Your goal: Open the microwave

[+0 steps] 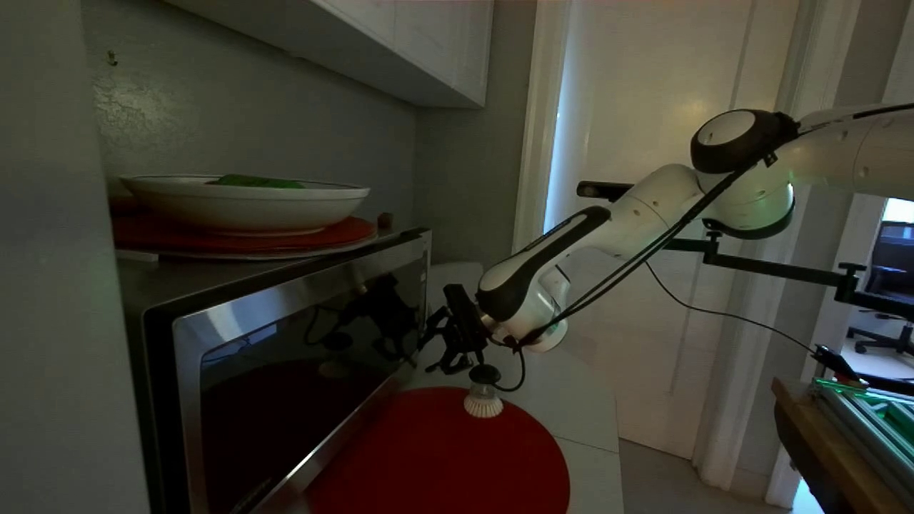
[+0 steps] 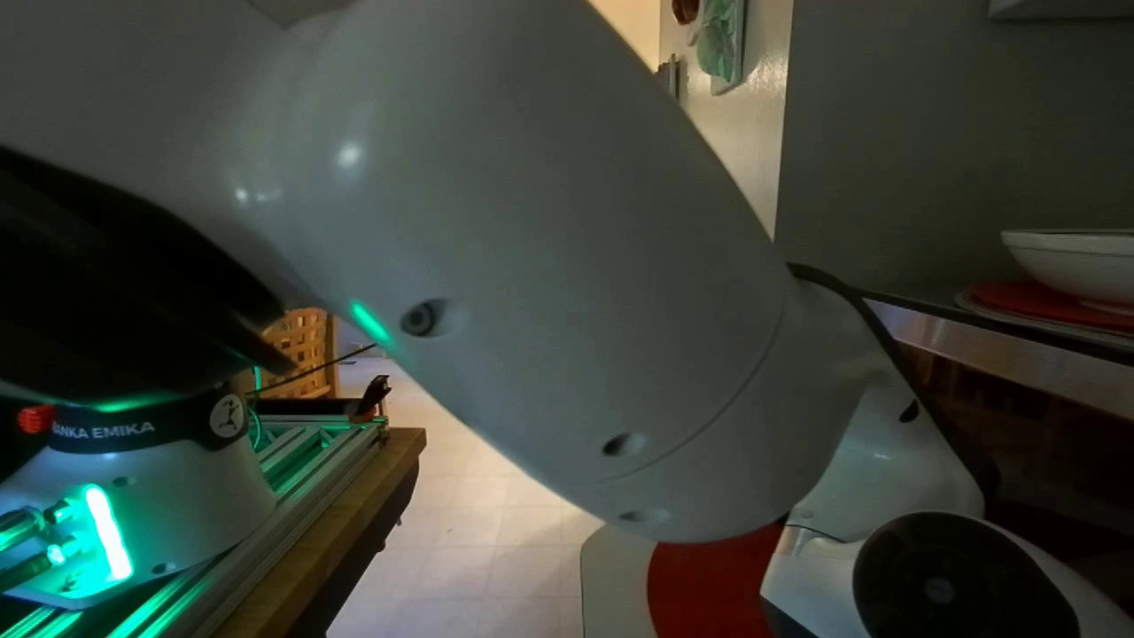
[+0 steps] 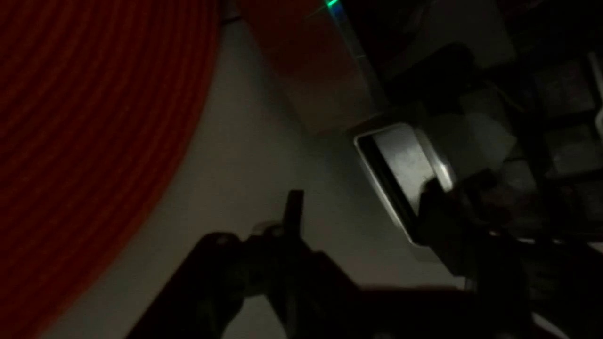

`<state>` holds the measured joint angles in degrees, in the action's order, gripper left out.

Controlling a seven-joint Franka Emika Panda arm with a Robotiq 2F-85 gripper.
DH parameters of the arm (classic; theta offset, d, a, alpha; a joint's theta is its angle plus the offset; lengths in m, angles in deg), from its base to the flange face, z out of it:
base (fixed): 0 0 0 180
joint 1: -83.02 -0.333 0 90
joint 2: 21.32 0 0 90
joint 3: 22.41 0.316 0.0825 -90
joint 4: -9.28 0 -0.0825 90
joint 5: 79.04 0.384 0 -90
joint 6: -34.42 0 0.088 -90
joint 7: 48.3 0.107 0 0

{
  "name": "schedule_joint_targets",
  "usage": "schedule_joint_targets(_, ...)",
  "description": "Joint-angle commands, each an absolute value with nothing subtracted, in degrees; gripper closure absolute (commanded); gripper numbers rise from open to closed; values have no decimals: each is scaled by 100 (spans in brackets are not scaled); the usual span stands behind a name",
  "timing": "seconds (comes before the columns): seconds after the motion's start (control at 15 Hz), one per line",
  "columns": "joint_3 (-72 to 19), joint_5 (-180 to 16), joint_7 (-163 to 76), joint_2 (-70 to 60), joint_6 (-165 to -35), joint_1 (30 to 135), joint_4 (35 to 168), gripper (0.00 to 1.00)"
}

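Observation:
The microwave [image 1: 300, 357] stands on the left in an exterior view, its silver-framed dark glass door looking flush with the body. Part of its top edge [image 2: 1001, 354] shows behind the arm. My gripper [image 1: 427, 346] points at the far end of the microwave's front. In the wrist view the gripper [image 3: 362, 200] is open, one dark finger [image 3: 294, 207] over the pale counter, the other finger [image 3: 431, 197] overlapping a silver-rimmed end section of the microwave [image 3: 405, 160]. Whether that finger touches it I cannot tell. Nothing is gripped. The picture is dark there.
A round red mat [image 1: 457, 464] lies on the white counter before the microwave. A pale ribbed object [image 1: 483, 403] shows below the gripper. On top of the microwave sits a wide white bowl [image 1: 246, 207] over a red mat [image 1: 307, 239]. White cabinets [image 1: 428, 64] hang above.

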<state>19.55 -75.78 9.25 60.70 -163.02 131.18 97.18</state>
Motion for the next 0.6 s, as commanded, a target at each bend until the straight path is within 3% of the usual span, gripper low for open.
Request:
schedule_joint_targets(0.0, 1736, -6976, 737, 5123, -15465, 12854, 10152, 7)
schedule_joint_targets(0.07, 1675, -6935, 745, 5084, -15466, 12812, 10169, 21)
schedule_joint_targets(0.13, 1611, -6908, 745, 5052, -15507, 12772, 10197, 46)
schedule_joint_targets(0.27, 1554, -6810, 721, 4898, -15707, 12862, 10570, 46)
schedule_joint_targets(0.53, 1534, -6836, 732, 4602, -15836, 13130, 11235, 81)
